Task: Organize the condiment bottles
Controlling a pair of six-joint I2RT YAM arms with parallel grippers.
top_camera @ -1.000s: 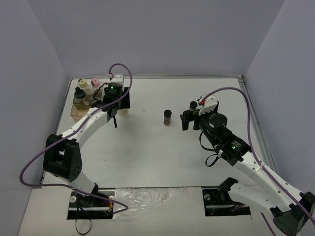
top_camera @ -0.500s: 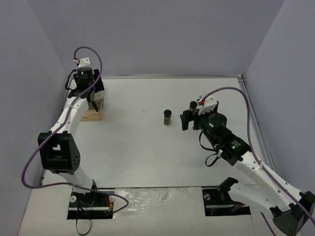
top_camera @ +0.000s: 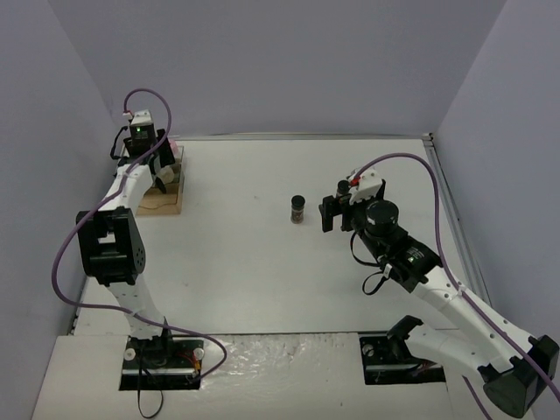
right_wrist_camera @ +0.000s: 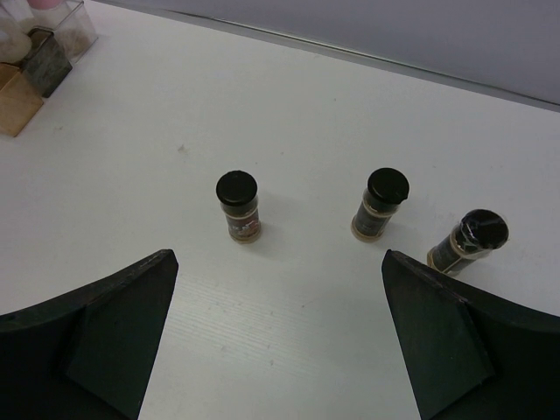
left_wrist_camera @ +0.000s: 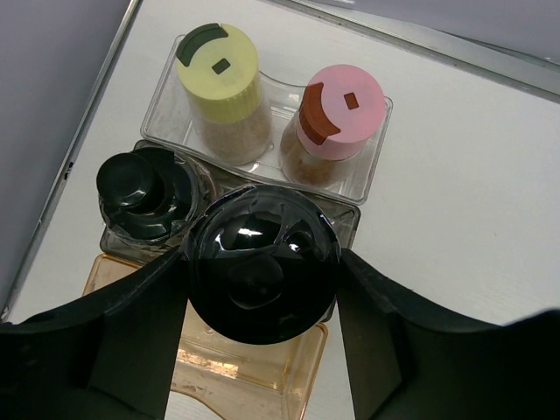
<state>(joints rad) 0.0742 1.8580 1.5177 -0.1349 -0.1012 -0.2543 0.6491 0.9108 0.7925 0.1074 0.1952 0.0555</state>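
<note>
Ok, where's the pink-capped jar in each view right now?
Top external: far-left corner; the pink-capped jar peeks out just right of the left arm.
Left wrist: upper middle, in the clear back tray of the rack, right of the yellow-capped jar.
Right wrist: only a pink sliver in the top-left corner, cut off by the edge.
Shared landmark: the rack's amber front compartment.

Quantities present: three small black-capped jars (right_wrist_camera: pixel 237 203) (right_wrist_camera: pixel 382 203) (right_wrist_camera: pixel 468 241), two larger knob-topped black-capped jars (left_wrist_camera: pixel 144 188) (left_wrist_camera: pixel 262 267), one yellow-capped jar (left_wrist_camera: pixel 219 74), one pink-capped jar (left_wrist_camera: pixel 341 109), seven jars total, and one compartment rack (left_wrist_camera: pixel 254 376).
</note>
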